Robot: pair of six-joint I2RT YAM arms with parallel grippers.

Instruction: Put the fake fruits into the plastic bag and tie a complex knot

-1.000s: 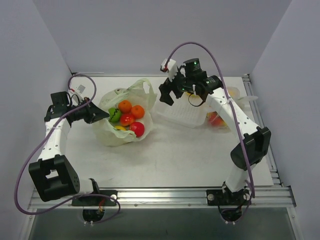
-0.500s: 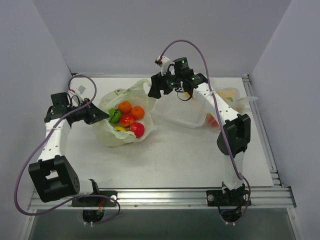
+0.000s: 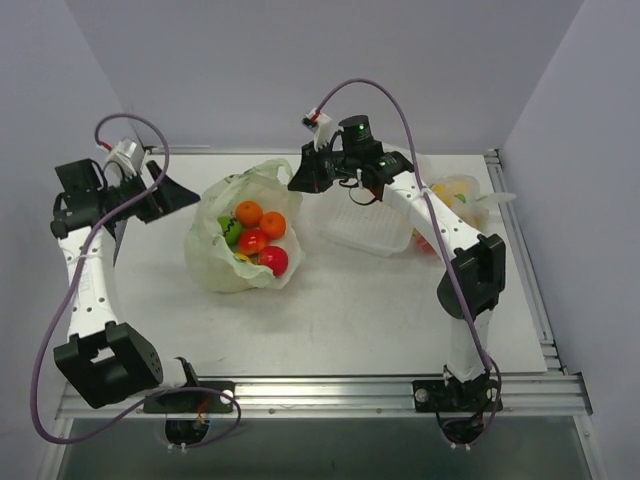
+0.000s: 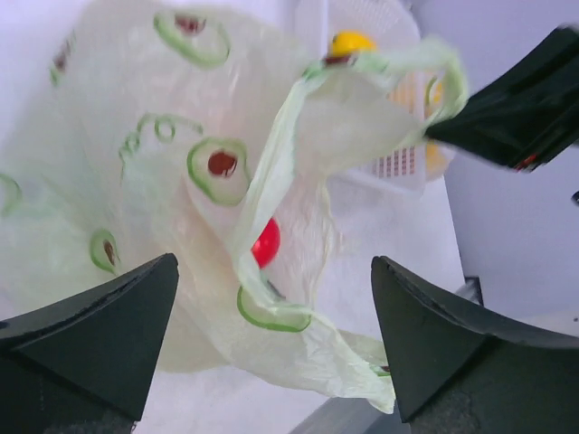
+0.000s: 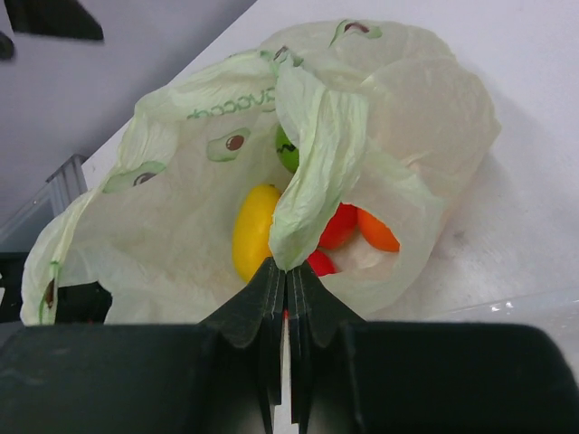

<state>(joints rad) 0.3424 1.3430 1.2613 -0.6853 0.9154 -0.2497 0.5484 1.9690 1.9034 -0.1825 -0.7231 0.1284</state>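
Note:
The plastic bag (image 3: 215, 265), pale green with avocado prints, lies open left of centre on the table. The fake fruits sit inside it: two oranges (image 3: 250, 212), red ones (image 3: 273, 260), a green one (image 3: 229, 230) and a yellow one (image 5: 253, 231). My right gripper (image 3: 296, 182) is at the bag's far right rim, shut on a bunched handle strip (image 5: 308, 163). My left gripper (image 3: 175, 198) hangs left of the bag, open and holding nothing. In the left wrist view the bag (image 4: 181, 136) fills the space beyond the wide-apart jaws, with a loose handle loop (image 4: 271, 316) between them.
A white slotted basket (image 3: 365, 228) stands right of the bag, under the right arm. Beyond it at the far right lies a clear bag (image 3: 460, 188) with some fruit, and a red fruit (image 3: 430, 240) beside it. Walls close in left, back and right.
My left gripper let go of the bag's left rim, opened wide and drew back up and to the left. My right gripper swung left to the bag's handle and shut on it.

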